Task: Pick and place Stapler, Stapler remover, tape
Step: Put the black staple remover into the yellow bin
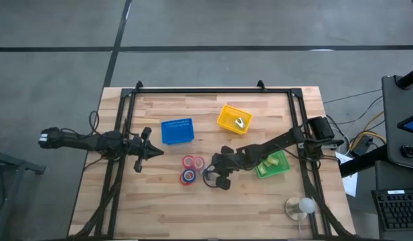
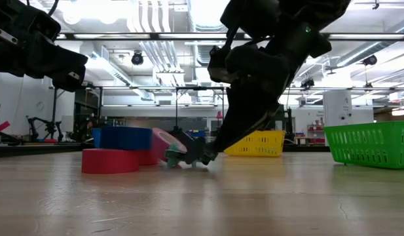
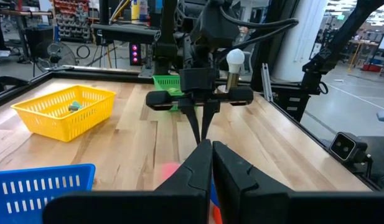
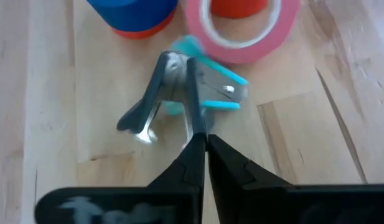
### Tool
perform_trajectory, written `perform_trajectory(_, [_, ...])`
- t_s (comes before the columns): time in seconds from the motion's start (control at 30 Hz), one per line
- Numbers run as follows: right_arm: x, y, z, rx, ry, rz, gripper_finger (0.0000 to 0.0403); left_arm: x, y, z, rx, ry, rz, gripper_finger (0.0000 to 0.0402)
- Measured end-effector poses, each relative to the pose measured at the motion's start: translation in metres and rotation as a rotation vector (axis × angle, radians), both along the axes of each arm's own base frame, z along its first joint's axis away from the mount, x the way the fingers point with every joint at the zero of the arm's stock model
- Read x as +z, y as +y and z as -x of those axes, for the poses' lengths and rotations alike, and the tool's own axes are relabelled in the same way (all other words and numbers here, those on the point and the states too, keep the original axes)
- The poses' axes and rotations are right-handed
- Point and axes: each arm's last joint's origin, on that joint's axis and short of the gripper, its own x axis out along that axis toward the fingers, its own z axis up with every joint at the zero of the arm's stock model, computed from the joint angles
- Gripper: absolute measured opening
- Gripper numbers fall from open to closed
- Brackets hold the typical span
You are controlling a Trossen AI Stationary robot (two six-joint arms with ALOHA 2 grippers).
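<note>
Right wrist view puts the right gripper (image 4: pixel 201 140) down on the stapler remover (image 4: pixel 179 93), fingers pressed together with at most a thin metal edge between them, so I honestly can't tell if it's gripped. The remover sits mid-table, touching the pink tape roll (image 4: pixel 241 28), with the blue roll (image 4: pixel 132 15) just beside it.

My worry: a pinch that thin could let the remover slip or twist on lifting, and a sideways drag could shove the 4 tape rolls (image 1: pixel 190 169) around.

Blue basket (image 1: pixel 177 131) and yellow basket (image 1: pixel 233 118) sit toward the far edge, green basket (image 1: pixel 273 164) near the right edge. Left gripper (image 1: pixel 154 152) waits near the left edge, fingers together, holding nothing.
</note>
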Motion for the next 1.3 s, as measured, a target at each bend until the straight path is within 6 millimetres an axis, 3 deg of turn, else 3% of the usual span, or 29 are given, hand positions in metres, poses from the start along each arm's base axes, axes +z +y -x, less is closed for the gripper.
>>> perform_trajectory(0.3, [0.004,0.0,-0.003,-0.002,-0.009,0.0,0.0008,0.0,0.0,0.0,0.0,0.0,0.0,0.0016])
perform_trajectory(0.7, [0.032,-0.005,0.008,-0.063,-0.024,0.066,0.0008,0.0,0.0,0.0,0.0,0.004,0.0,0.0016])
perform_trajectory(1.07, [0.064,-0.024,0.037,-0.384,0.005,0.301,0.0008,-0.001,0.0,0.0,0.0,0.012,-0.001,0.0016])
perform_trajectory(1.3, [0.089,-0.054,0.06,-0.585,0.025,0.384,0.0008,-0.003,0.0,0.0,0.0,0.027,-0.003,0.0016])
